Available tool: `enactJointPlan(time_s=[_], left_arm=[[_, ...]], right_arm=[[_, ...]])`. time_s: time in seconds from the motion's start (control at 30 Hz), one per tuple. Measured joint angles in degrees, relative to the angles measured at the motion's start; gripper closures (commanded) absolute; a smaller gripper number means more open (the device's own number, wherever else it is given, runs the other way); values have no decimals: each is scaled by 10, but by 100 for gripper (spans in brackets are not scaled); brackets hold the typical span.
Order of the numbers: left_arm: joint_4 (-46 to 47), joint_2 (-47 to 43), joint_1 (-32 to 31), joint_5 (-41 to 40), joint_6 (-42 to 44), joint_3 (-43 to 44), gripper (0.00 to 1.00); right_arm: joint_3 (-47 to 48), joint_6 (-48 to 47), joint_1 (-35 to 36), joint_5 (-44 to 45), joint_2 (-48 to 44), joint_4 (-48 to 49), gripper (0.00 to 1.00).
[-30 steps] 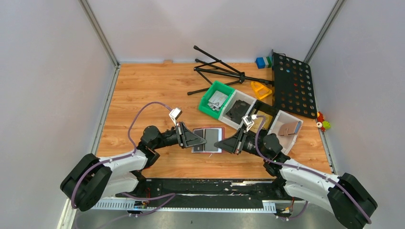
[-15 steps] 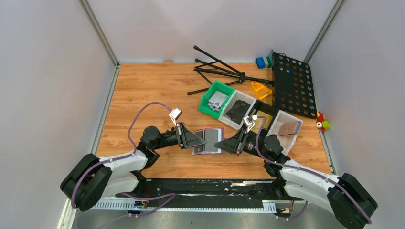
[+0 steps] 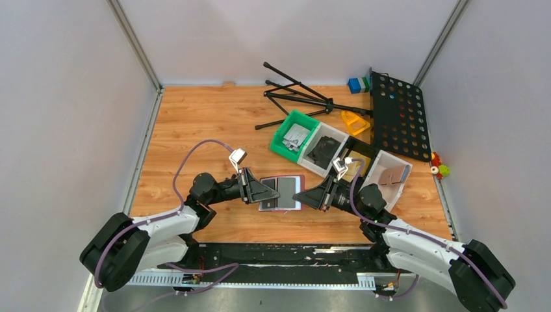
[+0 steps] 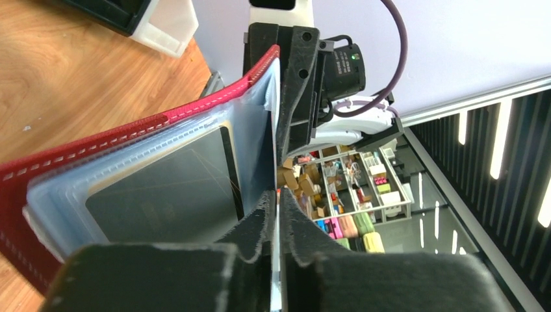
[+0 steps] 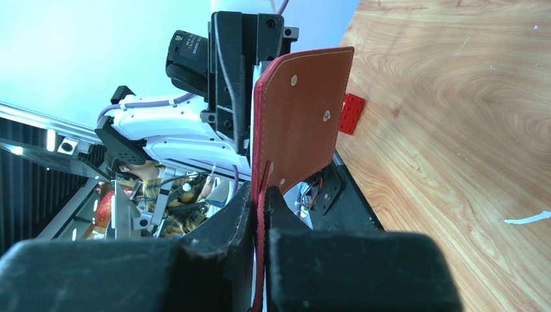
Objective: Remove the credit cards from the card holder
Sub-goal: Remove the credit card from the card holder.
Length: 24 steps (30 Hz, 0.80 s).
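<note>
Between left gripper [image 4: 276, 203] and right gripper [image 5: 261, 195], the open card holder [image 3: 286, 190] is clamped.

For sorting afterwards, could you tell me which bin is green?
The leftmost bin in the row, holding grey pieces; the white bin beside it holds something dark.

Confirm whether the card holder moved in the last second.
Yes, slightly: the card holder drifted left and toward the near edge, widening its gap to the green bin.

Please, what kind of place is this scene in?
Probably a robotics lab test cell: a wooden table boxed in by plain grey walls, parts bins on it, and stocked storage shelves behind in the left wrist view.
</note>
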Motion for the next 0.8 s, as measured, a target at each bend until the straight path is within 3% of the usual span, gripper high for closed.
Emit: enactJointPlan(time_s=[0.1,0.27,0.5,0.63,0.8], left_arm=[[2,-3,1,4,-1,0,67],[14,0,2,8,-9,0,59],[55,32,-1,10,-24,0,58],[76,52,-6,10,-31,0,61],[80,70,-6,10,-38,0,82]], right_arm=[[0,0,0,-1,1,-2,100],[0,0,0,-2,20,2,100],[0,5,-3,-8,46,20,100],[0,8,-3,-12,50,28,100],[0,8,-3,-12,48,28,91]])
